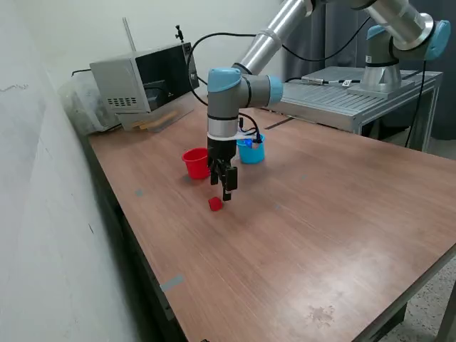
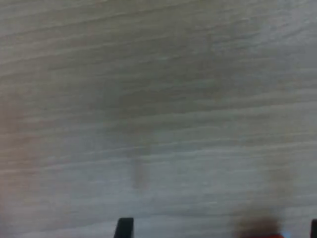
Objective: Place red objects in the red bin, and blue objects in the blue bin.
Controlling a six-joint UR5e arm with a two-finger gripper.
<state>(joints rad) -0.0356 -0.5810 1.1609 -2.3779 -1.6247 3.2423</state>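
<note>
Wood-grain table (image 1: 306, 214): brown laminate surface; carries both cups and one visible cube.
Red cube (image 1: 215, 204): lies on the table, just below and slightly toward the exterior view's left of the end effector tips; not gripped. Only this one cube is clearly seen in the exterior view.
Red cup (image 1: 194, 162): upright, on the exterior view's left of the arm's wrist; contents cannot be seen.
Blue cup (image 1: 251, 149): upright, partly hidden behind the wrist, on the exterior view's right of the red cup; the two cups stand near each other, apart.
End effector (image 1: 226, 190): points straight down, tips close above the table, beside the red cube. Wrist view shows two dark fingertips (image 2: 124, 228) well apart at the picture's edge, so the fingers are spread, with nothing between them.
Wrist view: blurred wood grain; a red smear (image 2: 257, 229) at the edge, too blurred to identify.
Microwave (image 1: 142, 77): at the table's far end, well apart from the cups.
</note>
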